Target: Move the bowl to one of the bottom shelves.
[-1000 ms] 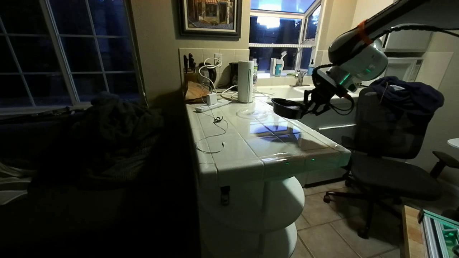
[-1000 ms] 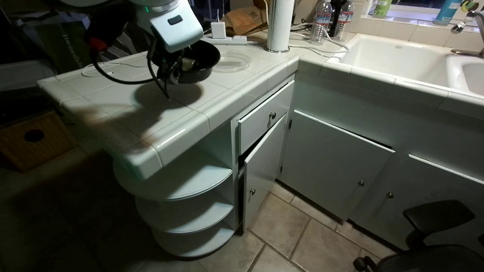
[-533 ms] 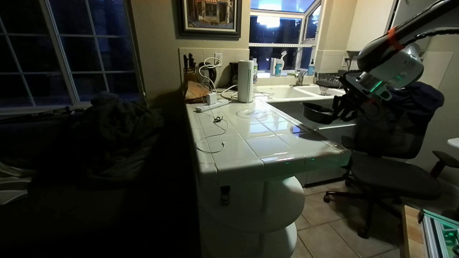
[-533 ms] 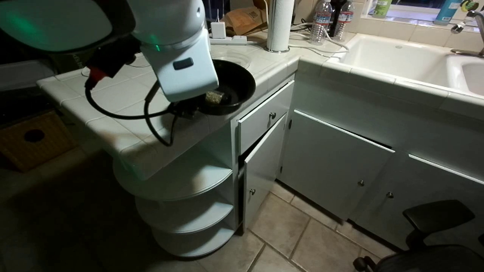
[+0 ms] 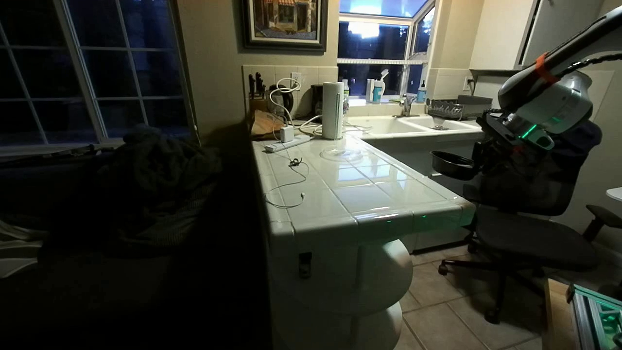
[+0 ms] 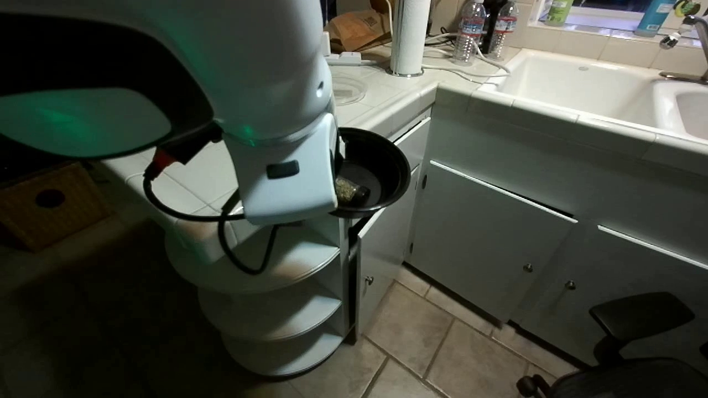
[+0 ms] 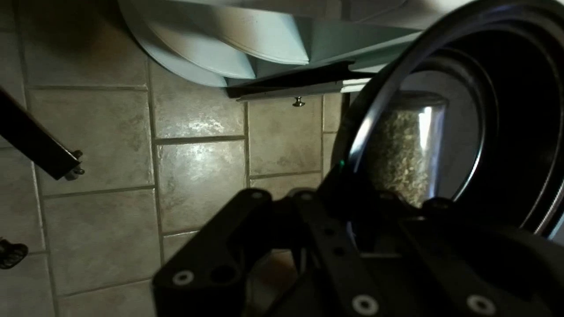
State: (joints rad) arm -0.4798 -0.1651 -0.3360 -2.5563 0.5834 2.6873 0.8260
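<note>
The bowl is black, round and glossy. It shows in both exterior views [image 5: 451, 165] [image 6: 387, 160] and at the right of the wrist view [image 7: 524, 132]. It is held in the air beside the counter's edge, roughly level. A clear jar [image 7: 405, 145] of greenish-brown bits lies in it, also visible in an exterior view [image 6: 347, 190]. My gripper [image 7: 348, 189] is shut on the bowl's rim; the fingertips are dark and partly hidden. The white round-fronted shelves [image 6: 293, 312] stand in tiers under the counter's end, below the bowl; they also show in the wrist view [image 7: 264, 37].
The white tiled countertop [image 5: 340, 204] overhangs the shelves. A cabinet door [image 6: 381, 254] beside the shelves stands ajar. An office chair [image 5: 529, 243] stands near the arm. A paper-towel roll [image 5: 333, 112], a clear lid [image 5: 341, 154] and a cable [image 5: 286, 187] are on the counter.
My gripper has carried the bowl off from above the countertop, past its edge and lower, toward the cabinet door side. The bowl stays in the grip. The shelves and counter things have not moved.
</note>
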